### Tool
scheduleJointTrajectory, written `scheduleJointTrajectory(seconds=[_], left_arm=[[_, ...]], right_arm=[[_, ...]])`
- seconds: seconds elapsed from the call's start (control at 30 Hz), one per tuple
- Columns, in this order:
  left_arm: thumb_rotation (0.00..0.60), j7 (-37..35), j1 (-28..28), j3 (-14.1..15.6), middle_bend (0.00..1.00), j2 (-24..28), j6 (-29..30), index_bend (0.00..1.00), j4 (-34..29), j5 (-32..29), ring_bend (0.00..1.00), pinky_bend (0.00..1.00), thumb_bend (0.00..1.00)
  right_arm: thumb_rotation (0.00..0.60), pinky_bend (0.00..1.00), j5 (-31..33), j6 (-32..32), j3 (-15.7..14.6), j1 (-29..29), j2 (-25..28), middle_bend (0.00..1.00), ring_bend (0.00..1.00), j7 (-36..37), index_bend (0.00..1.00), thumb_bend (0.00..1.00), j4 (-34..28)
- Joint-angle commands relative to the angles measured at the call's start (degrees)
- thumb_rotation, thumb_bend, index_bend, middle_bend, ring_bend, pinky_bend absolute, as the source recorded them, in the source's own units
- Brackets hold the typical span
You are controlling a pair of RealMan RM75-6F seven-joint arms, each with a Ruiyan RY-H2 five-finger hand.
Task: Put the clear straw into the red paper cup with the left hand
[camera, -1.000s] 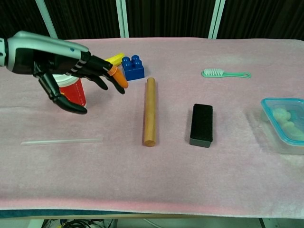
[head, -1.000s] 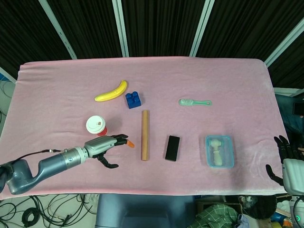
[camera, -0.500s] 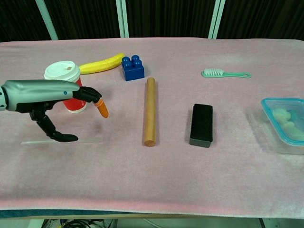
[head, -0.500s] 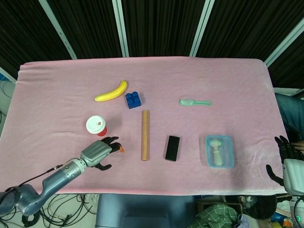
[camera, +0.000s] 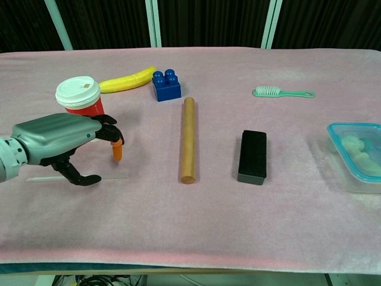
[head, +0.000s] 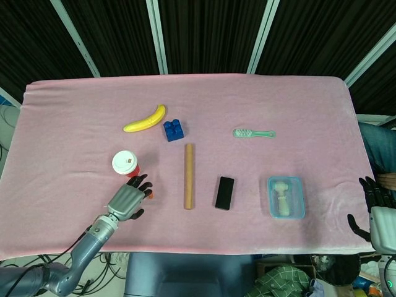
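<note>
The clear straw (camera: 113, 176) lies flat on the pink cloth, running left to right in front of the red paper cup (camera: 81, 98) (head: 126, 164), which stands upright with a white lid. My left hand (camera: 64, 142) (head: 127, 199) hovers low over the straw's middle, fingers spread and pointing down, the thumb tip just above or at the straw; nothing is held. An orange cap shows on one fingertip. The straw is too faint to make out in the head view. My right hand (head: 371, 203) hovers at the table's near right edge, fingers apart, holding nothing.
A banana (camera: 127, 78) and a blue brick (camera: 166, 85) lie behind the cup. A wooden stick (camera: 188, 139) lies right of the straw, then a black block (camera: 252, 157), a green brush (camera: 281, 92) and a clear container (camera: 357, 155).
My left hand has moved its fingers left, closer to the cup, and dropped lower, now over the straw. The straw, the cup and the right hand have not moved.
</note>
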Motion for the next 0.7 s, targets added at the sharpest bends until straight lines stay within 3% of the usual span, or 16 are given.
scheduleJointTrajectory(seconds=[0.03, 0.3, 0.7], left_arm=[[0.6, 1.9, 1.0, -0.9, 0.21, -2.3, 0.6, 0.42, 1.3, -1.8, 0.03, 0.12, 0.3], [0.6, 5.9, 2.1, -1.6, 0.21, -5.7, 3.6, 0.47, 5.2, -0.2, 0.03, 0.12, 0.3], [0.6, 7.8, 2.7, -2.6, 0.22, -7.1, 2.6, 0.51, 6.3, -0.4, 0.03, 0.11, 0.3]], right_arm=[[0.6, 0.2, 0.0, 0.0, 0.0, 0.0, 0.0, 0.04, 0.16, 0.0, 0.06, 0.26, 0.0], [0.6, 0.2, 0.2, 0.0, 0.1, 0.0, 0.0, 0.04, 0.16, 0.3, 0.06, 0.26, 0.1], [0.6, 0.2, 0.2, -0.1, 0.1, 0.0, 0.0, 0.04, 0.16, 0.4, 0.06, 0.26, 0.2]])
